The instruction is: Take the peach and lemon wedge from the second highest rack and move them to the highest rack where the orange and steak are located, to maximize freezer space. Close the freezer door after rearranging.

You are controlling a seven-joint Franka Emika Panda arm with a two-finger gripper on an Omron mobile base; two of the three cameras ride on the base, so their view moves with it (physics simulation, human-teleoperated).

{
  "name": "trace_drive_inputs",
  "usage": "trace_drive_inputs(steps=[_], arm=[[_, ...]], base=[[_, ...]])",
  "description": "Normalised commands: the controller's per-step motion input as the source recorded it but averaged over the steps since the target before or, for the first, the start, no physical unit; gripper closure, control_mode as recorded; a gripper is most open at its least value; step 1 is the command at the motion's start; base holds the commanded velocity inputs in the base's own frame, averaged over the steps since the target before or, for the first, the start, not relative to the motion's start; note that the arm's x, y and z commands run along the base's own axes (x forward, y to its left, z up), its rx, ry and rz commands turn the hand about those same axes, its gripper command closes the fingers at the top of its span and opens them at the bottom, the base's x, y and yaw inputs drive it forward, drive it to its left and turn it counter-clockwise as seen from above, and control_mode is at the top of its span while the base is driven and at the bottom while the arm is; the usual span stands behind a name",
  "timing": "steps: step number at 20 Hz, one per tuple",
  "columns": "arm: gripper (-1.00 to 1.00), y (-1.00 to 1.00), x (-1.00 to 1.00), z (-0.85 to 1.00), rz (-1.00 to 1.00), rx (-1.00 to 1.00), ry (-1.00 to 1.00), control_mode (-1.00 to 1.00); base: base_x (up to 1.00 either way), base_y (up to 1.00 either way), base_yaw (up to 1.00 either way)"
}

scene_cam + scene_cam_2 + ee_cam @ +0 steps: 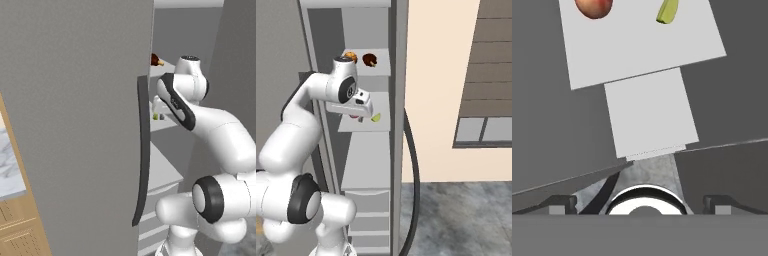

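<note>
Big grey door (75,125) standing shut, long dark handle (143,150) on its edge, steak (156,61) up high to its right.

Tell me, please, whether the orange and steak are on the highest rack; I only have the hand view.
Observer: Yes, the steak and the orange sit side by side on the highest rack.
Operator: Is there room left on it?
Observer: Its right front part looks bare.
Operator: And the door?
Observer: The freezer door stands wide open, on the arm's right.
</note>
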Motion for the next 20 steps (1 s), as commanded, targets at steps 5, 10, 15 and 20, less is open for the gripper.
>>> trace_drive_inputs(steps=[5,10,15,20], arm=[[-1.0,-0.06,0.39,-0.39,0.0,0.0,0.0,-1.0],[-1.0,0.0,0.45,-0.42,0.0,0.0,0.0,-1.0],[-1.0,-0.01,0.56,-0.34,0.0,0.0,0.0,-1.0],[-1.0,-0.02,0.48,-0.25,0.0,0.0,-0.05,-1.0]], base=[[0.0,0.0,0.0],[0.0,0.0,0.0],[0.0,0.0,0.0],[0.0,0.0,0.0]])
